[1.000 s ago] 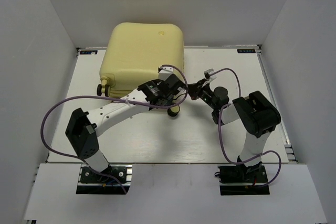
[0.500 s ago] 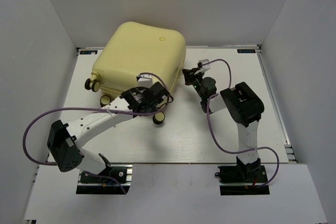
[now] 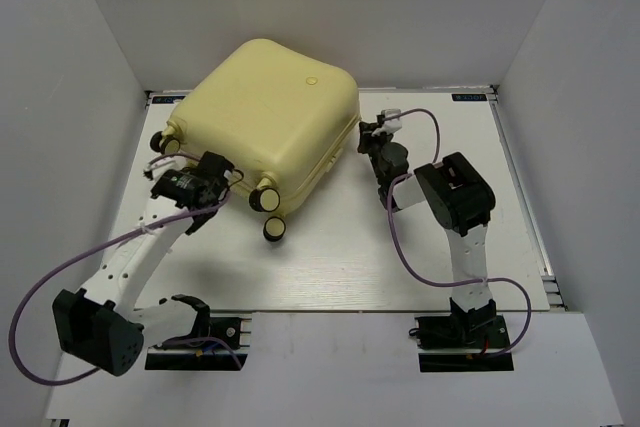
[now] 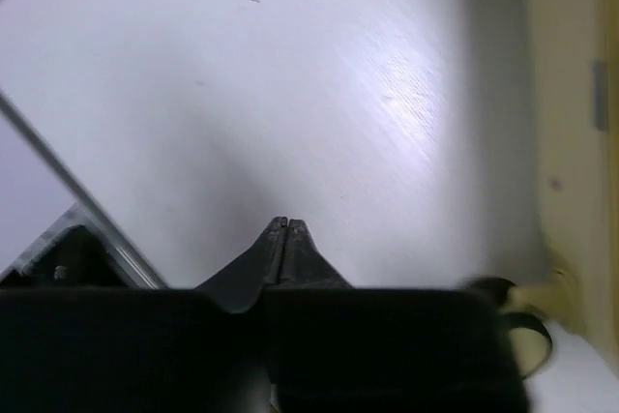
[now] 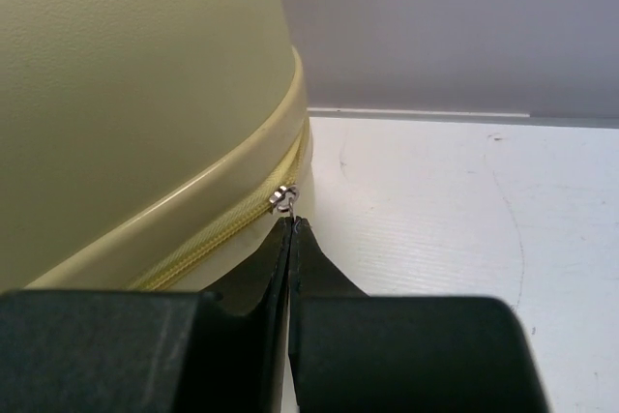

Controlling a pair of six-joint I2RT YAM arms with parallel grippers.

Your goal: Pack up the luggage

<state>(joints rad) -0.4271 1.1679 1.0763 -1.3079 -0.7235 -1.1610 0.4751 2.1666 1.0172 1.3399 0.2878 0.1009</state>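
**Luggage: closed, flat, skewed**
The luggage (image 3: 270, 127) is a pale yellow hard shell, rounded square, lid shut. It lies flat at the far left of the table (image 3: 400, 267), turned diagonally. Small wheels (image 3: 266, 200) stick out along the near-left edge. My right wrist view shows the yellow zipper (image 5: 218, 237) on the rim, with the metal pull (image 5: 282, 197) at the corner.

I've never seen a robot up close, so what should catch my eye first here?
The pale yellow suitcase, closed and lying askew at the far left of the table, dominates. The right tool appears to pinch its zipper pull at the right-hand rim, while the left tool, shut on nothing, sits by the wheels.
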